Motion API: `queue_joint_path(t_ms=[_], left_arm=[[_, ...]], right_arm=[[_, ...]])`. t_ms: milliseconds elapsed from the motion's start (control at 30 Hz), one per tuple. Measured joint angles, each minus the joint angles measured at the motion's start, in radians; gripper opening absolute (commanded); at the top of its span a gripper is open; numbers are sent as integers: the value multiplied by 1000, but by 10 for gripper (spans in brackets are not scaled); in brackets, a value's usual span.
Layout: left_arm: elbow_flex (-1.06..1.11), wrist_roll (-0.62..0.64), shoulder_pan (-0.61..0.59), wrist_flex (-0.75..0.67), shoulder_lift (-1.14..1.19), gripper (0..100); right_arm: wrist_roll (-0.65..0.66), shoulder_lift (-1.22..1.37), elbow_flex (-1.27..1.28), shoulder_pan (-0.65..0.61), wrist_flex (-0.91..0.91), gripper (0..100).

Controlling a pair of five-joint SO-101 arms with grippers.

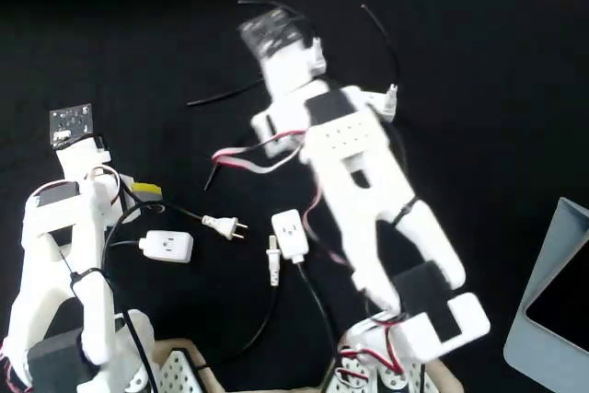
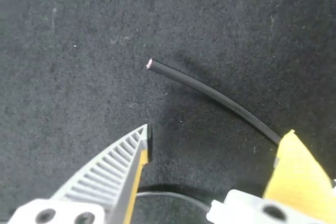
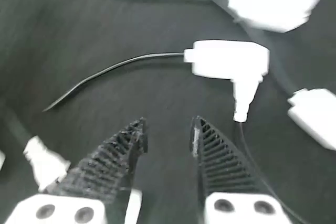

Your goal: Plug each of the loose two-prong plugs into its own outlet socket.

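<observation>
Left pincer (image 2: 216,132): open and gripping nothing, low over the black bench (image 1: 479,89). A black cable (image 2: 210,93) with a cut end lies on the cloth just ahead of its tips.
Right pincer (image 3: 168,127): open, its black fingers apart and empty. A white block (image 3: 226,59) on a black cord lies beyond the tips, too blurred to name.
First socket (image 1: 167,246): white, near the left arm, nothing plugged in.
Second socket (image 1: 290,235): white, mid-bench beside the right arm, nothing plugged in.
First plug (image 1: 224,225): loose on the bench between the two sockets, prongs toward the second socket.
Second plug (image 1: 272,260): white, loose, just beside the second socket.
</observation>
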Motion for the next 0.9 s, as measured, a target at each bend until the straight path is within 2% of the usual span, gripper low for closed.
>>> queue_joint_path(t_ms=[100,200,467,633,767,900], left_arm=[[0,0,0,0,0,374],[0,0,0,0,0,374],[0,0,-38,0,0,374],[0,0,-38,0,0,374],[0,0,-38,0,0,374],[0,0,-38,0,0,374]], right_arm=[[0,-2,5,-72,110,131],[0,-2,61,-133,137,131],[-2,48,221,-249,23,131],[-5,150,212,-288,-15,132],[-77,209,126,-324,31,136],[-100,273,40,-341,78,212]])
